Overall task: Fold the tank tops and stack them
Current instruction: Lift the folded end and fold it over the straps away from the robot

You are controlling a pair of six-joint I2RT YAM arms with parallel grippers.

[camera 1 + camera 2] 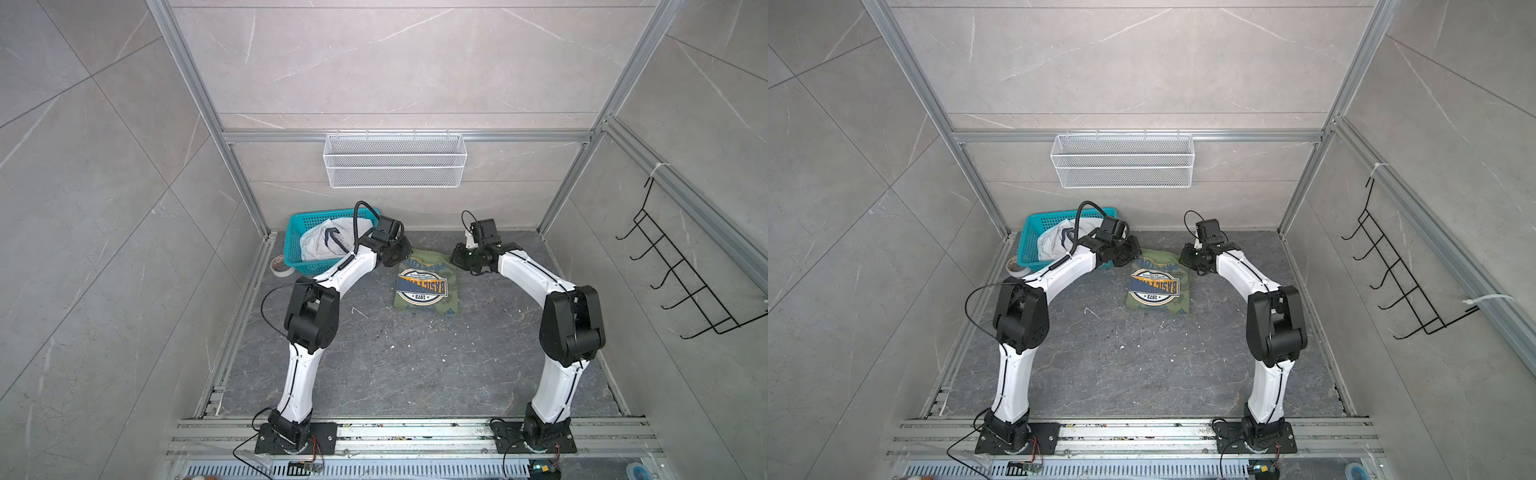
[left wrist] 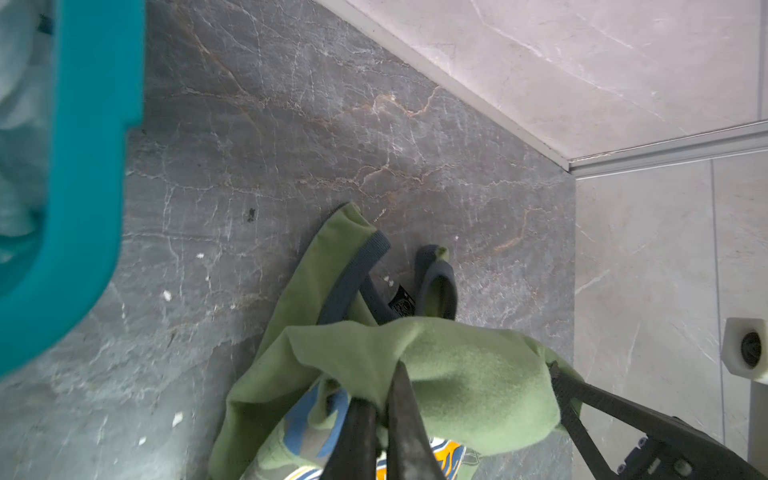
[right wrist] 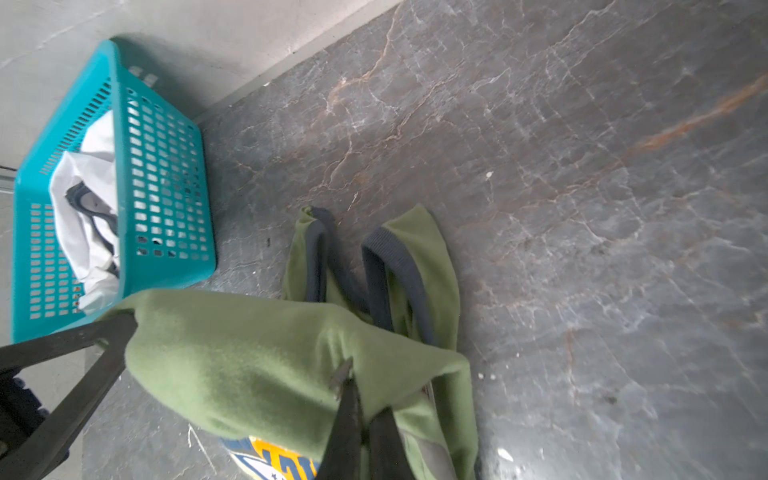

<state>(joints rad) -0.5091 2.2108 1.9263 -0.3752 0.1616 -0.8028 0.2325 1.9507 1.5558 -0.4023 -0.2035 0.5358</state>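
Note:
The olive green tank top [image 1: 426, 286] [image 1: 1158, 286] lies folded at the middle of the table in both top views, its chest graphic facing up. My left gripper [image 1: 401, 251] [image 2: 382, 386] is shut on a raised fold of its green cloth at the far left corner. My right gripper [image 1: 459, 257] [image 3: 365, 392] is shut on the same fold at the far right corner. The dark-trimmed straps [image 3: 390, 270] rest flat on the table beyond the fold. The white tank top [image 1: 328, 241] [image 3: 89, 208] sits crumpled in the teal basket.
The teal basket [image 1: 299, 253] [image 3: 166, 187] stands at the back left, close to my left gripper. A tape roll [image 1: 280, 266] lies left of it. A white wire basket [image 1: 395, 160] hangs on the back wall, and a black hook rack [image 1: 681, 270] on the right wall.

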